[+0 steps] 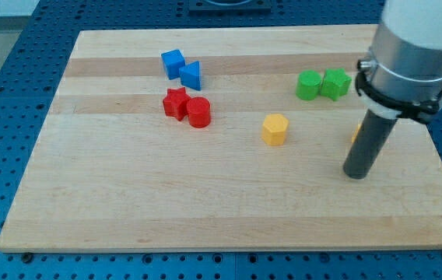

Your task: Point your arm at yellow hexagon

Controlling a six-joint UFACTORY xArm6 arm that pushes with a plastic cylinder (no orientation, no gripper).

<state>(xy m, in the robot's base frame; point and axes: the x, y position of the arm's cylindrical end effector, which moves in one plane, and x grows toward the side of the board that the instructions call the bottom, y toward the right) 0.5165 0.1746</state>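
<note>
The yellow hexagon [275,129] lies on the wooden board [128,194], right of centre. My tip [356,174] rests on the board to the hexagon's right and a little toward the view's bottom, about a hundred pixels away and apart from it. A sliver of a yellow or orange block [356,132] shows just behind the rod, mostly hidden; its shape cannot be made out.
A blue cube [173,62] and a blue triangle [192,75] sit at upper left. A red star [176,102] touches a red cylinder [198,113] below them. Two green blocks [309,85] [335,83] sit side by side at upper right, near the arm.
</note>
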